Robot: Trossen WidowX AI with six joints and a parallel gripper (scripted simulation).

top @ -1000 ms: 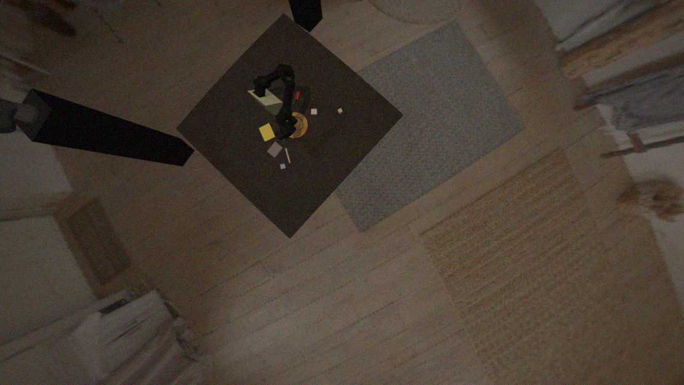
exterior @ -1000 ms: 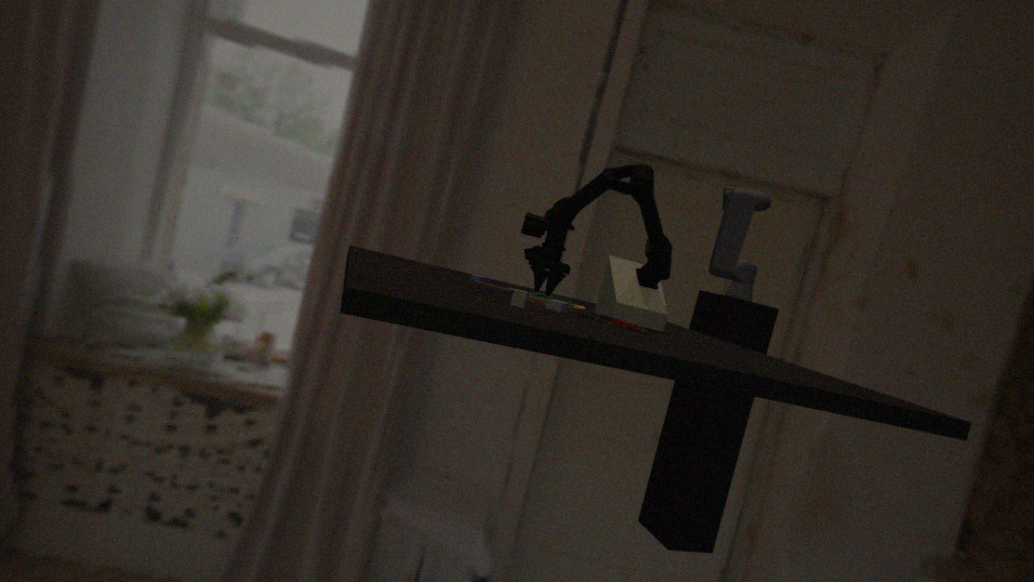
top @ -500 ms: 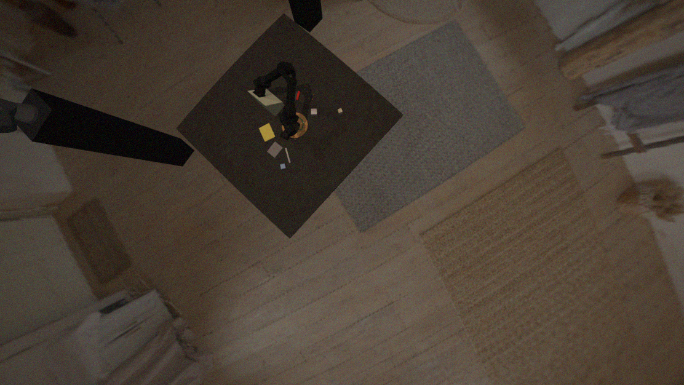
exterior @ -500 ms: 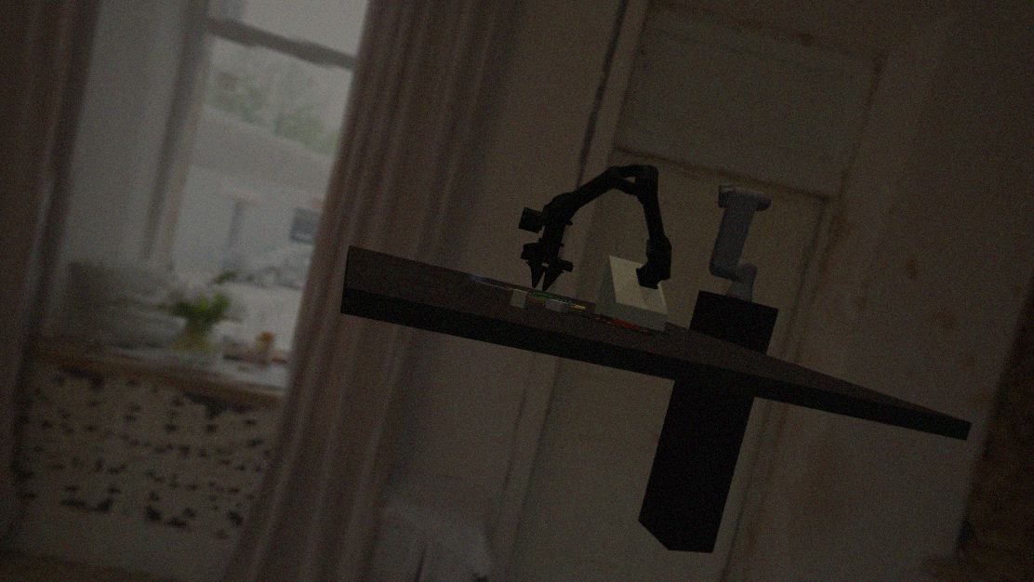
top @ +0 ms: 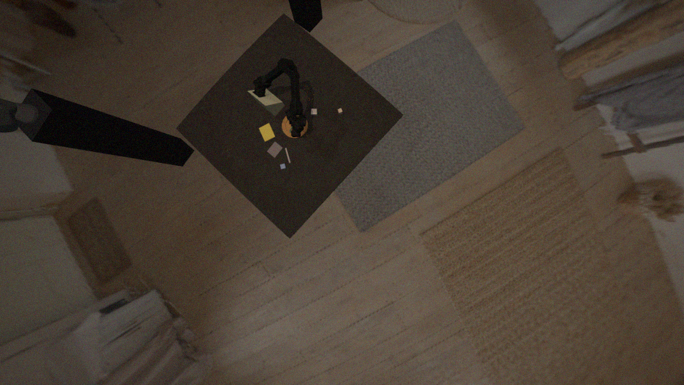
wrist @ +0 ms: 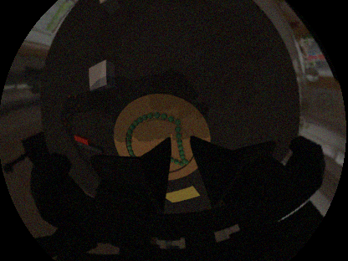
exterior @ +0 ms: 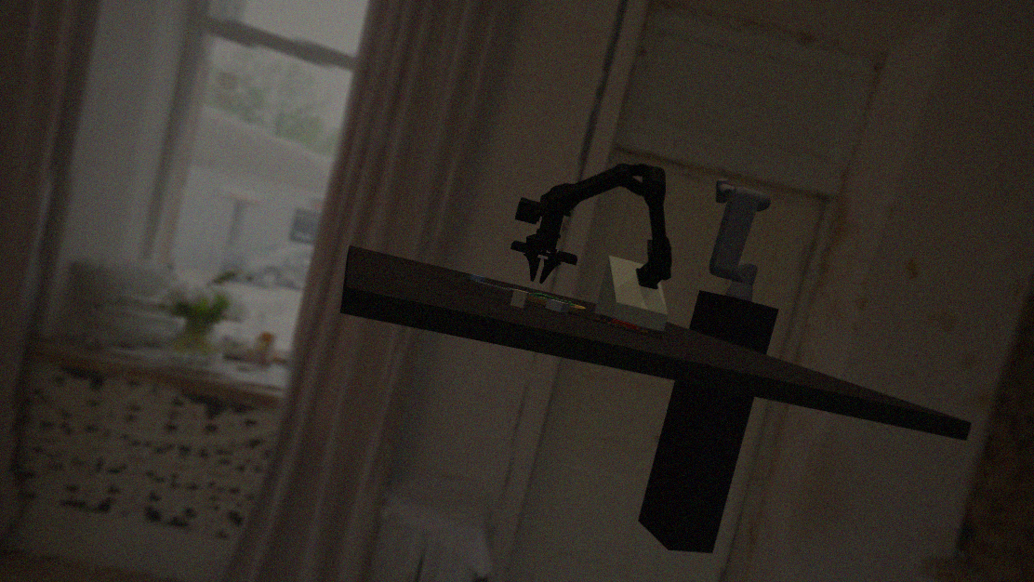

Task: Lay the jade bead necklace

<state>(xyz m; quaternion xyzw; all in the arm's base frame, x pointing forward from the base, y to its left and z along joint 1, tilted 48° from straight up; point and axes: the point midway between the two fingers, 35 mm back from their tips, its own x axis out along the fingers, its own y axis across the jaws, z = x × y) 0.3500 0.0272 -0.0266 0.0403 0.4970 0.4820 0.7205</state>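
The round bead board [top: 285, 130] [wrist: 162, 100] is orange-brown and lies flat on the dark table. The jade bead necklace [wrist: 156, 115] is a green loop on the board. In the wrist view its left and upper beads follow a curve near the groove. Its right side runs nearly straight down, inside the rim, to a sharp corner at the lower right. A bare stretch of groove shows below that corner. My gripper [exterior: 537, 280] [wrist: 180, 140] hangs above the board, its fingers slightly apart with nothing between them. The left finger hides the necklace's lower left part.
A pale wedge-shaped block [top: 274, 101] [exterior: 636, 299] stands beside the arm. A yellow square [top: 266, 132] [wrist: 182, 194], a mauve square [top: 274, 149], a thin white stick [top: 287, 155] and a small blue block [top: 282, 166] lie near the board. A white block [top: 314, 111] [wrist: 98, 75] lies on another side.
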